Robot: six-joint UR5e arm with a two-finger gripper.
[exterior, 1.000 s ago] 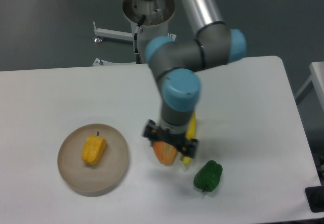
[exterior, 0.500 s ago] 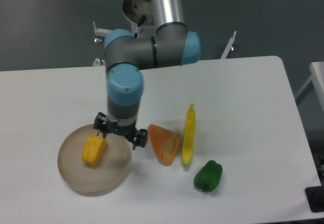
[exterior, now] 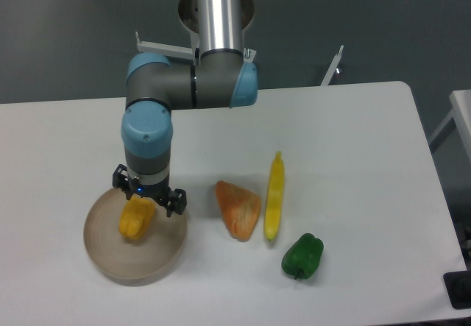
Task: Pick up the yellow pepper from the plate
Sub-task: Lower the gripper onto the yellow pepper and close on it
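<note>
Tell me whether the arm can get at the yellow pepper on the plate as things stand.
Probably yes. The tool hangs right over the yellow pepper on the plate, with nothing between them; the other vegetables lie off to the side.

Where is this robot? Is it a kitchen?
Probably not a kitchen, more likely a robot lab or test room. The arm is mounted beside a plain white table, the floor is bare grey, and the pepper on the plate looks like a toy.

Scanning everything in view right now, and there's no readable text, label, brand, number or sign anywhere, not on any surface that shows.
</note>
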